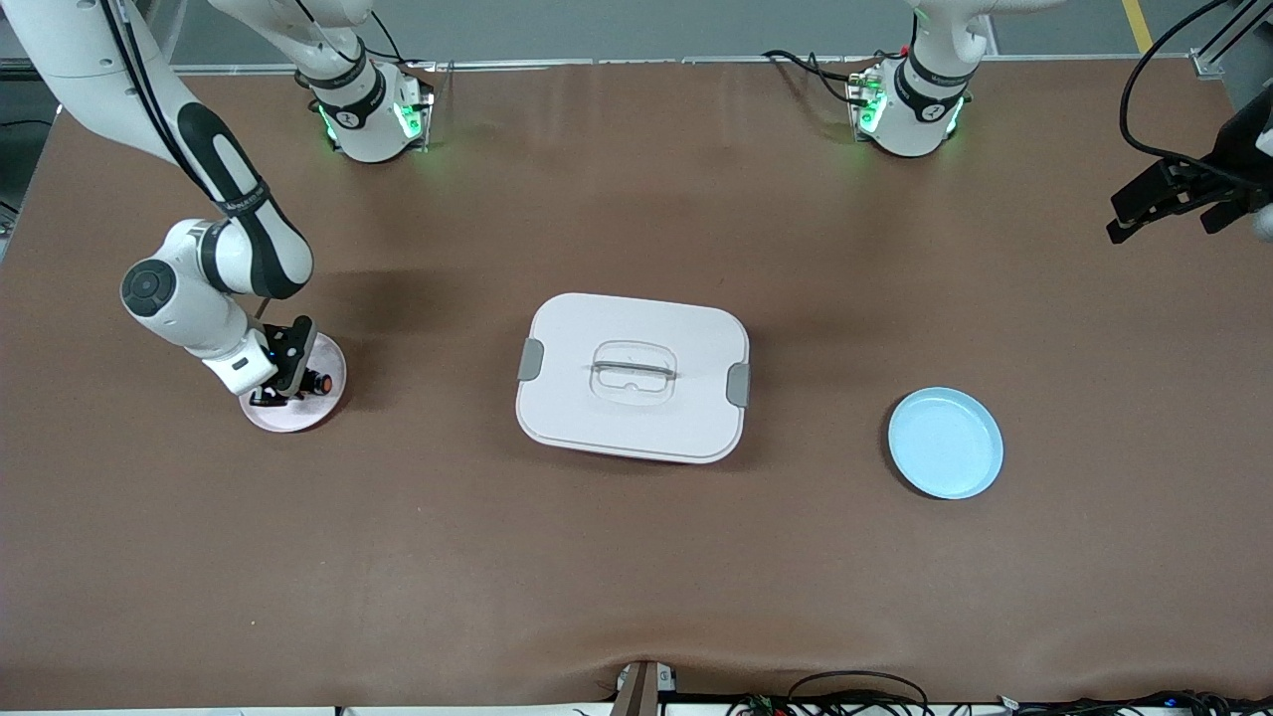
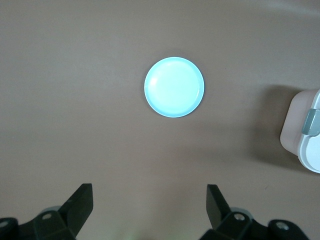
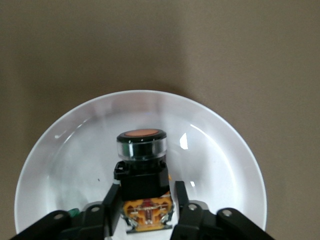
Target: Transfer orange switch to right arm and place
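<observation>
Orange switch [image 3: 141,172] on plate [image 3: 220,165].

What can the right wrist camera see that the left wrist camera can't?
Only the right wrist view shows the orange switch on the pale plate, between the right gripper fingers. Only the left wrist view shows the blue plate, a corner of the white box and the open left gripper. Both show the brown table.

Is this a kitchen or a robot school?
Most likely a robot lab. Two white arms are bolted to a brown table, cables run along its edge, and the right hand is over a pinkish plate with an orange switch on it.
</observation>
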Tool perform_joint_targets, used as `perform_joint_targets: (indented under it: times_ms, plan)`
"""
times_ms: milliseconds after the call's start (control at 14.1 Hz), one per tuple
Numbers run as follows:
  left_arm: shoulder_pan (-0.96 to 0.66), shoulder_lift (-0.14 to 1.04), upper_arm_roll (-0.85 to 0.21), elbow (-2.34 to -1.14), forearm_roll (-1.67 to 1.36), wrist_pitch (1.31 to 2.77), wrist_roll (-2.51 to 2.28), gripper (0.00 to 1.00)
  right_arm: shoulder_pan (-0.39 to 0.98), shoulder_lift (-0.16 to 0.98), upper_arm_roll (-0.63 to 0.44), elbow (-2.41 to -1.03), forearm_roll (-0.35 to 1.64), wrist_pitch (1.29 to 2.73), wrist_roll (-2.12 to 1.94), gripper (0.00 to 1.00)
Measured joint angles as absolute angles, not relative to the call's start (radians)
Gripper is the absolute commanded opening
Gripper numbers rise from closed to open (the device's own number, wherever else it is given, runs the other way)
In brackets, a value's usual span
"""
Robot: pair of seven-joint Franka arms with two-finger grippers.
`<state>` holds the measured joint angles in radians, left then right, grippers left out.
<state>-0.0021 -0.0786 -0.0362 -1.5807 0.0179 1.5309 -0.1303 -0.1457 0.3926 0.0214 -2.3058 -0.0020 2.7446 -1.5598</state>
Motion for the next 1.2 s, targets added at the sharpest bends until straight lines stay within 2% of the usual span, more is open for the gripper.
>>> perform_joint_targets:
  times_ms: [142,496,779,1204]
  plan:
    - [0.000,-0.079,-0.035,-1.581,0.018,1.530,-0.130,1.00,-0.146,0.393,0.021,-2.281,-0.002,2.727,-1.560,1.00]
    - [0.007,-0.078,-0.030,-1.584,0.018,1.520,-0.130,1.00,-0.146,0.393,0.022,-2.150,-0.001,2.490,-1.546,1.00]
    - [0.007,-0.078,-0.030,-1.584,0.018,1.519,-0.130,1.00,-0.138,0.371,0.027,-2.102,-0.001,2.358,-1.425,1.00]
    - [0.007,-0.078,-0.030,-1.584,0.018,1.518,-0.130,1.00,-0.118,0.305,0.028,-1.946,-0.001,2.032,-1.259,1.00]
